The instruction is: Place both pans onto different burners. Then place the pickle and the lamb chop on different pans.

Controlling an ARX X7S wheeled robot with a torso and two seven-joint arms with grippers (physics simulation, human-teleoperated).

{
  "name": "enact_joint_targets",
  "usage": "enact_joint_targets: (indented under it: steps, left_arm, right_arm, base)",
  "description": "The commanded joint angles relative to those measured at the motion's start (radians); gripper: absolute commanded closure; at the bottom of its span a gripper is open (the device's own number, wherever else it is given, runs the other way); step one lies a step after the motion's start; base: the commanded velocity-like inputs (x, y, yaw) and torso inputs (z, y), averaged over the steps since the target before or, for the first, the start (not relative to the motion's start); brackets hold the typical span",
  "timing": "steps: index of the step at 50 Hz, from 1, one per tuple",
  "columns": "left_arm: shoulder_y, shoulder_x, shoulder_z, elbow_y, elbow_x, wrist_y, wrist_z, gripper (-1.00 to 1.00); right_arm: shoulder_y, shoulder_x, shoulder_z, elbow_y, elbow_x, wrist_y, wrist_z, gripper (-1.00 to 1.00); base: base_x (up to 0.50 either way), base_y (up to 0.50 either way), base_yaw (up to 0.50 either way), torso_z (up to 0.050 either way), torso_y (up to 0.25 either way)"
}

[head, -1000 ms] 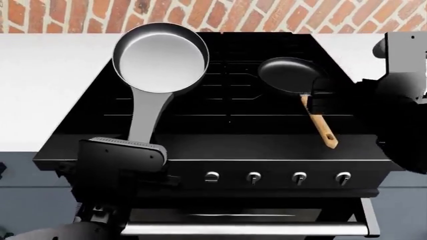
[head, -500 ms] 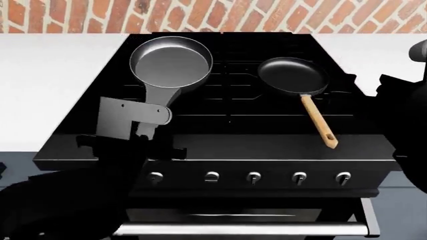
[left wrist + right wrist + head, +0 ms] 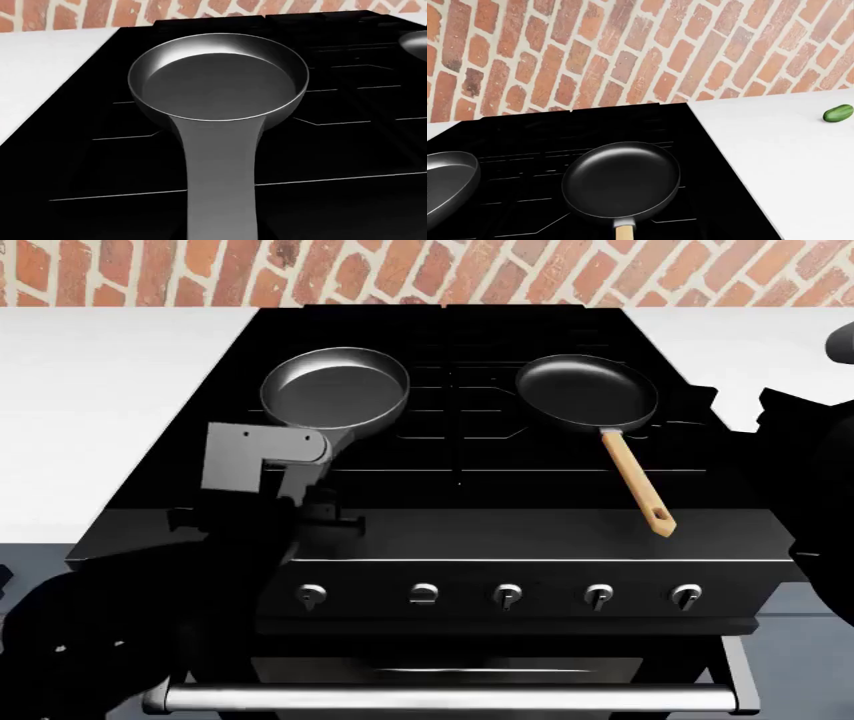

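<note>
The dark grey pan [image 3: 334, 388] [image 3: 220, 75] rests on the back-left burner [image 3: 400, 430]. Its long handle [image 3: 221, 190] runs back into my left gripper [image 3: 310, 452], which stays shut on the handle's end. The fingers themselves are hidden in the left wrist view. On a burner at the back right lies the black pan [image 3: 587, 392] [image 3: 622, 179], its wooden handle [image 3: 637, 485] pointing toward the front. My right arm [image 3: 807, 470] hangs off to the right of it, touching nothing, and its fingers do not show. The green pickle [image 3: 838, 113] lies on the white counter. The lamb chop is out of view.
White counter [image 3: 107, 390] flanks the black stove on both sides, with a brick wall [image 3: 627, 50] behind. A row of knobs [image 3: 507, 594] and an oven handle [image 3: 441, 698] run along the stove's front.
The grey pan, held high a second ago, has come down onto the back-left burner with my left gripper. My right arm left the wooden handle and drew off to the right.
</note>
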Motion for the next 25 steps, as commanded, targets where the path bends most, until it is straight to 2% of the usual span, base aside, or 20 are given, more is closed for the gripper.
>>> enact_joint_targets:
  steps: [1, 15, 16, 25]
  left_arm:
    - [-0.007, 0.006, -0.03, -0.075, 0.046, 0.042, 0.024, 1.0]
    - [-0.007, 0.01, -0.03, -0.101, 0.034, 0.036, 0.033, 1.0]
    - [-0.007, 0.009, -0.03, -0.096, 0.031, 0.034, 0.03, -1.0]
    - [-0.015, 0.003, -0.028, -0.052, 0.02, 0.017, 0.003, -1.0]
  right_arm:
    - [-0.031, 0.004, -0.021, 0.005, -0.017, -0.066, -0.009, -1.0]
    - [-0.03, 0.006, -0.025, 0.003, -0.014, -0.068, -0.007, -1.0]
    - [-0.03, 0.007, -0.025, 0.003, -0.013, -0.068, -0.007, -1.0]
    - [-0.032, 0.009, -0.023, 0.0, -0.005, -0.07, -0.005, -1.0]
  base:
    - [0.0, 0.0, 0.0, 0.0, 0.0]
    - [0.0, 0.0, 0.0, 0.0, 0.0]
    - [0.0, 0.0, 0.0, 0.0, 0.0]
    - [0.0, 0.0, 0.0, 0.0, 0.0]
